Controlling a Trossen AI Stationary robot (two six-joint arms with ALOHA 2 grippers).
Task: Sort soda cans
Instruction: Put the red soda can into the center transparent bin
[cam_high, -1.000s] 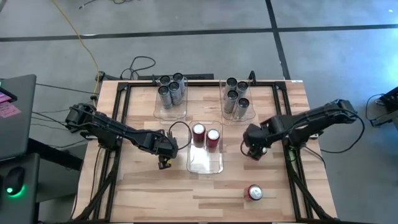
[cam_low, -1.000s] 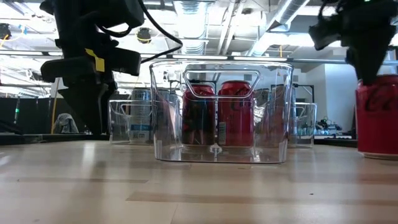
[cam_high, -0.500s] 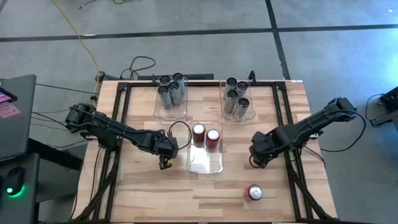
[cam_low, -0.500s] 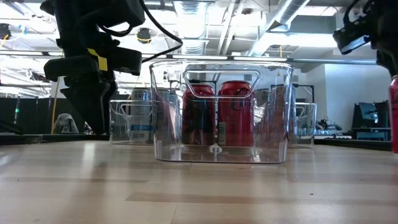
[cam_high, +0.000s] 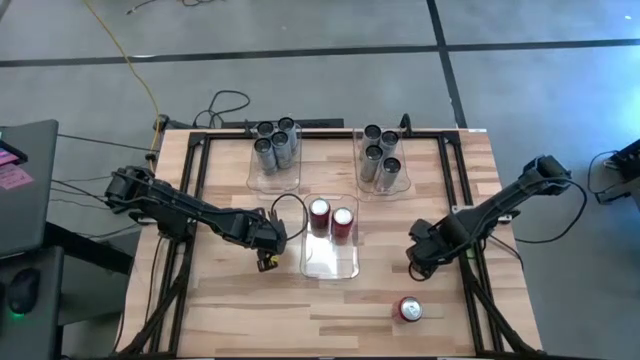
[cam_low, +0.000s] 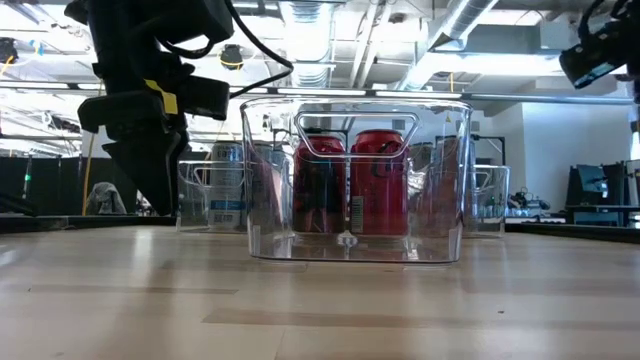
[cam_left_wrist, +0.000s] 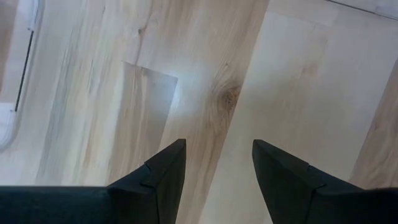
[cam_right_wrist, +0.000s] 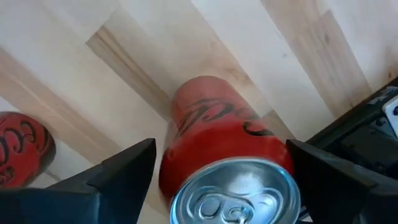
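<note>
Landmark: centre clear bin (cam_high: 331, 262), rectangular w/ a wire-look handle in low view.

Nearest the table's front edge, right of the bin: lone red can (cam_high: 409, 309), upright, silver top. Behind it and a little to its right hangs the right gripper (cam_high: 424, 252). Only its wrist view shows a red can (cam_right_wrist: 227, 163) sitting between the spread fingers (cam_right_wrist: 121, 169), black cursive script on it, not readable; no contact visible. High view hides that can under the arm.

Left gripper (cam_high: 266, 258) just left of the bin, jaws parted over bare pale wood plank w/ a knot (cam_left_wrist: 229, 96).

Inside the bin: two red cans (cam_high: 330, 216) side by side, curly script, unreadable in low view.

Beyond: left rear bin (cam_high: 274, 180) w/ four silver-grey cans (cam_high: 274, 142), right rear bin (cam_high: 384, 186) w/ four more (cam_high: 380, 152).
</note>
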